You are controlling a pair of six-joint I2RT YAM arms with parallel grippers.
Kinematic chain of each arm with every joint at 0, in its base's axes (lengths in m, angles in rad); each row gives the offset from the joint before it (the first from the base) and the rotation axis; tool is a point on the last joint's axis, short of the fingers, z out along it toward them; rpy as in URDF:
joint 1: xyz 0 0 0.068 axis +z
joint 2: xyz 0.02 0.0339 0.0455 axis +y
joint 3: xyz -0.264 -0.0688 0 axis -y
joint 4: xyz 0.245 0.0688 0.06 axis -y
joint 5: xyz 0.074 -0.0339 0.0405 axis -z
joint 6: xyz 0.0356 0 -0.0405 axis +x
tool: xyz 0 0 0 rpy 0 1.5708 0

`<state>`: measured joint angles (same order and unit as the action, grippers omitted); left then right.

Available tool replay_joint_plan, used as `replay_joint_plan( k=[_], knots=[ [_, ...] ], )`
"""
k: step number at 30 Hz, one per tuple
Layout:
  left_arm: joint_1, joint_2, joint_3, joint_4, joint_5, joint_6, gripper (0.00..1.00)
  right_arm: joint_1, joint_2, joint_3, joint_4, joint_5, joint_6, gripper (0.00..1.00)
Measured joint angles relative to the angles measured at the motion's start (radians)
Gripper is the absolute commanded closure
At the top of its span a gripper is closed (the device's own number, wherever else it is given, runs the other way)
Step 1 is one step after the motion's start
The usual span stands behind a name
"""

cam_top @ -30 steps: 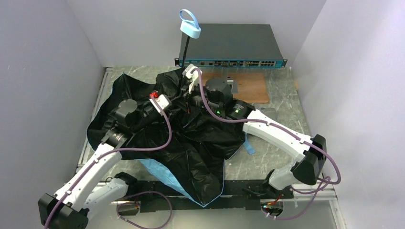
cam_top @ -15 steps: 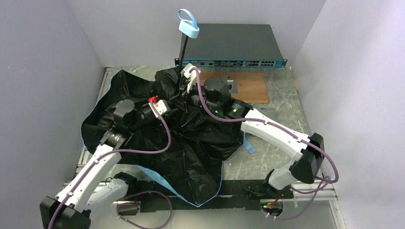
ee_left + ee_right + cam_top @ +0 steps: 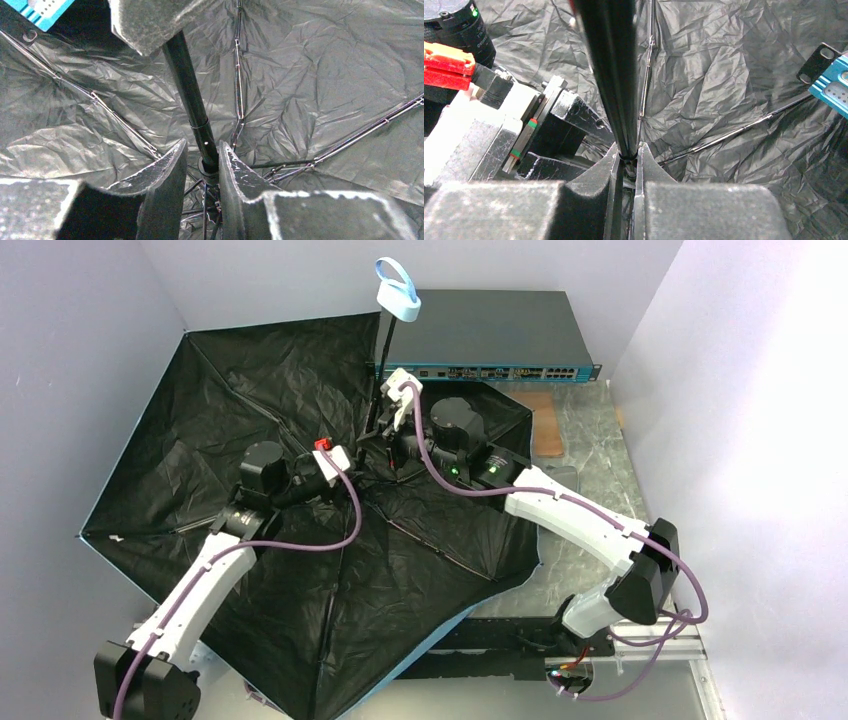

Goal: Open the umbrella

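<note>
The umbrella's canopy [image 3: 230, 480] lies spread wide, black underside up, with a sky-blue rim. Its thin black shaft [image 3: 383, 380] stands up from the hub to the pale-blue handle and loop strap [image 3: 398, 300]. My left gripper [image 3: 362, 452] holds the shaft base from the left; in the left wrist view it [image 3: 202, 150] straddles the shaft [image 3: 187, 80] at the runner collar. My right gripper [image 3: 398, 448] grips from the right; in its wrist view it [image 3: 626, 152] is shut tight on the shaft [image 3: 611, 75]. The left fingers [image 3: 574, 115] show there too.
A black network switch [image 3: 490, 335] with a blue front stands at the back; its corner shows in both wrist views [image 3: 37, 7] [image 3: 831, 82]. A brown board [image 3: 548, 425] lies under the canopy's right edge. Grey walls close in both sides; the canopy touches the left wall and overhangs the front edge.
The canopy has gone from a crumpled heap to fully spread, reaching the left wall and past the front edge. My left arm has barely moved; both grippers stay at the shaft base.
</note>
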<state>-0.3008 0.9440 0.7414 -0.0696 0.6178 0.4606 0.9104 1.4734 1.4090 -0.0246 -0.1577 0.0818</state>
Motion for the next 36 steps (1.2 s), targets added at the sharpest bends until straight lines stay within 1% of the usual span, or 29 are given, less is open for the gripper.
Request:
replay_joint_plan(
  k=[2,5,10,16,21,25,28,32,33,34,36],
  knots=[
    [0.006,-0.006,0.010,-0.014,0.006,0.002,0.63,0.000,0.000,-0.002,0.010,-0.005,0.003,1.00],
    [0.020,-0.033,0.027,-0.053,0.006,0.002,0.57,0.001,-0.001,-0.006,0.033,-0.019,0.019,1.00],
    [0.042,-0.078,0.074,-0.125,0.006,0.000,0.52,0.006,-0.017,-0.027,0.090,-0.046,0.045,1.00],
    [0.033,-0.105,0.124,-0.145,0.003,0.010,0.52,0.008,-0.060,-0.056,0.145,-0.060,0.054,1.00],
    [-0.016,-0.081,0.180,-0.171,-0.042,0.013,0.50,0.010,-0.081,-0.064,0.155,-0.060,0.057,1.00],
    [-0.061,-0.058,0.206,-0.190,-0.090,0.013,0.58,0.016,-0.085,-0.078,0.169,-0.060,0.056,1.00],
    [-0.085,-0.037,0.214,-0.203,-0.112,0.012,0.61,0.022,-0.085,-0.087,0.177,-0.060,0.054,1.00],
    [-0.098,-0.010,0.226,-0.220,-0.124,0.006,0.83,0.023,-0.085,-0.092,0.179,-0.052,0.040,1.00],
    [-0.103,-0.004,0.229,-0.227,-0.125,0.007,0.89,0.023,-0.085,-0.092,0.179,-0.050,0.035,1.00],
    [-0.107,-0.001,0.230,-0.229,-0.130,0.008,0.92,0.023,-0.085,-0.093,0.179,-0.047,0.030,1.00],
    [-0.108,0.000,0.230,-0.227,-0.145,0.002,0.92,0.024,-0.085,-0.096,0.184,-0.043,0.013,1.00]
  ],
)
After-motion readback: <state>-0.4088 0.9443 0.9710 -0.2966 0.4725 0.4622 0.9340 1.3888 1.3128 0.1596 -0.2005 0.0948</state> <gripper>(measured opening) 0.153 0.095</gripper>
